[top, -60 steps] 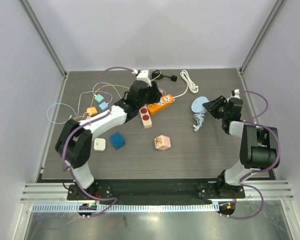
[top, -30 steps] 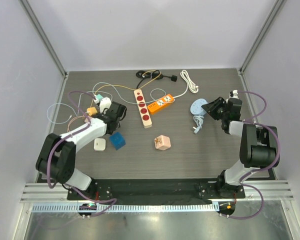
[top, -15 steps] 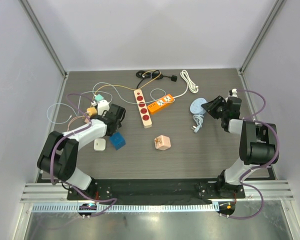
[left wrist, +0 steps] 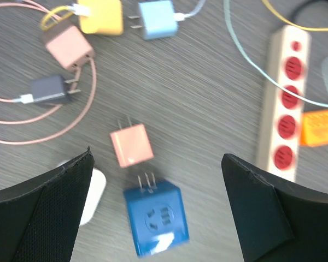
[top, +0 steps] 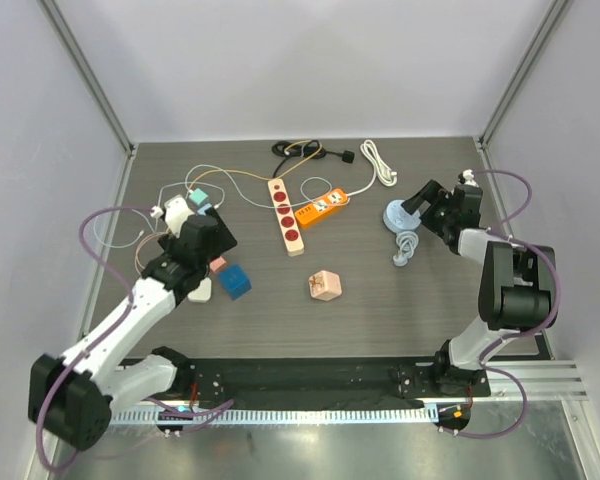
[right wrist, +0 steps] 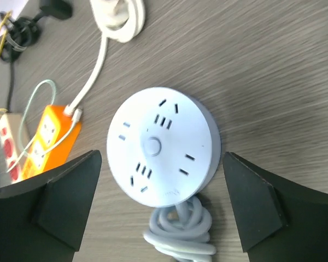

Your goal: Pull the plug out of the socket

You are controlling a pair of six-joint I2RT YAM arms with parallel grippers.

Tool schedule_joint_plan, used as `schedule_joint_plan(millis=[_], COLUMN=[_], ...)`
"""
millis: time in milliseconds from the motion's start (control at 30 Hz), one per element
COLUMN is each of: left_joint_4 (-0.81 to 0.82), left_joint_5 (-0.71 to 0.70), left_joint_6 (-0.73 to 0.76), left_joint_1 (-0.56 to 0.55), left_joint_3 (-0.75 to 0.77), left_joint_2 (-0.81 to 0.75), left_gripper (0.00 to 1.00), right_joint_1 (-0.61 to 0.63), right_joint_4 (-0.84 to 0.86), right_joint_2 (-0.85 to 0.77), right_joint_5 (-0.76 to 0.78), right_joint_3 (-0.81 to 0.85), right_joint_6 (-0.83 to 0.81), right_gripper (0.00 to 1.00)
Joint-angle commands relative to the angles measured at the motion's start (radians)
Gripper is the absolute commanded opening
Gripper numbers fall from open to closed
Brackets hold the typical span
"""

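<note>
Pink plug (left wrist: 131, 145) blurred, white adapter (left wrist: 94, 188) half behind left hand (left wrist: 157, 157)

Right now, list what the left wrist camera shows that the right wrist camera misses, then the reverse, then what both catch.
Only the left wrist: a pink plug, a blue cube socket, a yellow charger and a grey charger.
Only the right wrist: a round white socket, its coiled cable and a white cord bundle.
Both: the orange power strip and the beige strip with red outlets.

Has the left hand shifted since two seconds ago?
Yes. The left hand pulled left and nearer the bases, off the wooden power strip, and now hovers by the blue cube socket.
</note>
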Motion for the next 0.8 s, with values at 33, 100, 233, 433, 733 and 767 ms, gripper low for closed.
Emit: schedule_joint_plan(millis=[33,100,233,433,733,767], left_joint_4=[0.049,0.081,0.202,0.417,0.428,0.433], left_joint_5=[0.219,0.294,0.564,0.871,0.944,0.941], left_joint_6=[-0.036,-0.056,-0.129,-0.241,-0.306,-0.317], left_joint_1=[0.006,0.006,0.006,-0.003,-0.004,-0.004], left_joint_3=[-0.074,-0.120,-0.216,-0.391,-0.586,-0.627], left_joint_2=[-0.153,-0.208,-0.320,-0.392,-0.659,-0.685], left_gripper=[1.00,1.00,1.00,1.00,1.00,1.00], right_joint_1=[0.047,0.091,0.217,0.424,0.537,0.538], right_joint_4=[-0.198,-0.300,-0.427,-0.462,-0.274,-0.237], right_joint_2=[-0.099,-0.180,-0.341,-0.563,-0.949,-1.025], right_joint_5=[0.241,0.367,0.463,0.328,0.217,0.211], right_joint_3=[0.119,0.142,0.153,-0.013,-0.483,-0.520], right_joint_6=[-0.121,-0.142,-0.153,-0.061,0.120,0.141], right_gripper=[1.00,1.00,1.00,1.00,1.00,1.00])
